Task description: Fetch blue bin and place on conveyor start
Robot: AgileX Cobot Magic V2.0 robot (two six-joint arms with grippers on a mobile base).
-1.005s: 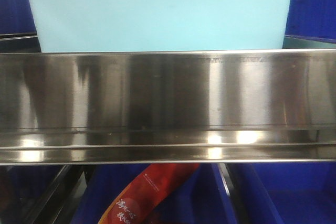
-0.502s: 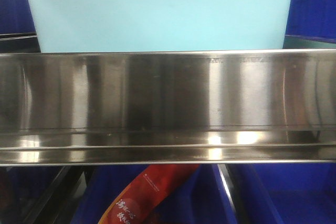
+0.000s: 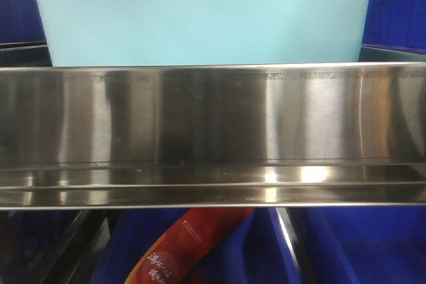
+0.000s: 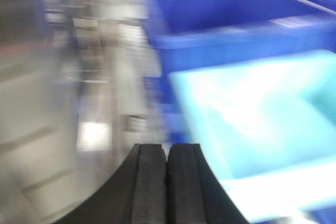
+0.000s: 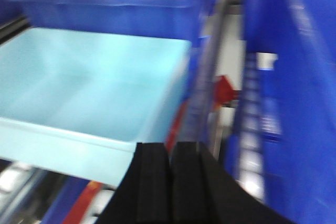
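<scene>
Bin [image 3: 200, 24] pale blue, on steel shelf [image 3: 213, 118] | L hand [image 4: 167, 153] closed, empty | R hand [image 5: 170, 150] closed, empty

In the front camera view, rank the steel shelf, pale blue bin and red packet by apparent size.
Largest: steel shelf, spanning the frame.
Next: blue bin.
Smallest: red packet, cut off by the frame.

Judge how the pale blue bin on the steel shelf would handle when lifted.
The blue bin looks like thick-rimmed moulded plastic, so probably stiff. Its inside appears empty in the right wrist view, so likely light. Smooth tapering walls may slip in a grip.
</scene>
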